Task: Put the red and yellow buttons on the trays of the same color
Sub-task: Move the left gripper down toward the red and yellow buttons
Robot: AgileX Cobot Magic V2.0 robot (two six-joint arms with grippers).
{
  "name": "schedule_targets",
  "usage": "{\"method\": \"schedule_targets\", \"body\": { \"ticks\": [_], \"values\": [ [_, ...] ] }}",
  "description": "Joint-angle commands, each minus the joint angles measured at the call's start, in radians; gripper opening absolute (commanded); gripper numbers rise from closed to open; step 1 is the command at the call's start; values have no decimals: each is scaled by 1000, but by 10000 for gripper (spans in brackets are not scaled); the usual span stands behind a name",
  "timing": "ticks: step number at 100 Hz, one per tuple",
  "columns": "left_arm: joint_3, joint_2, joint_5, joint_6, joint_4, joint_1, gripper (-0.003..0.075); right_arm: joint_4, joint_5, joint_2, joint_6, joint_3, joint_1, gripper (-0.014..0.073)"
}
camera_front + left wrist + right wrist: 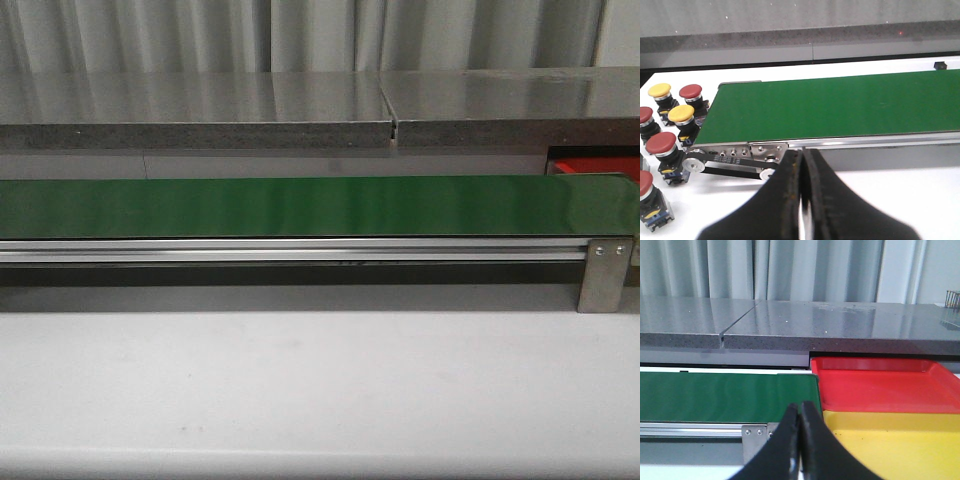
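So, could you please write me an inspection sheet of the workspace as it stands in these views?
Surface: white table, bare in the front view; a long green belt runs across it, nothing on the belt.
Job's things: red tray and yellow tray sit side by side at one end of the belt, nothing in them; four red buttons and two yellow buttons stand grouped off the other end.
Clutter: nothing seen.
Grippers: left tool shut, holding nothing; right tool shut, holding nothing.
Cables: nothing seen.
Surroundings: grey stone ledge behind the belt, pale curtain beyond.
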Motion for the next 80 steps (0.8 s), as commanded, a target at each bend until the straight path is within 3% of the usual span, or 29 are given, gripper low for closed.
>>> {"method": "schedule_targets", "body": {
  "ticks": [1,23,30,45,52,80],
  "values": [
    [-68,42,-46,-9,0,1,-20,-12,-75,-20,-3,-23,-4,-74],
    [-150,112,58,-9,-11,1,10,-12,-75,-20,-3,-23,-4,-74],
    [-157,122,67,-9,-11,1,106,-12,-75,-20,-3,-23,-4,-74],
    [-159,126,69,-9,-37,1,427,-12,-75,-20,-3,-23,-4,-74],
    [-160,126,73,-9,-37,1,507,-12,-75,-20,-3,-23,-4,-74],
    [-161,126,92,-35,-51,3,512,-12,-75,-20,-3,-23,-4,-74]
  ]
}}
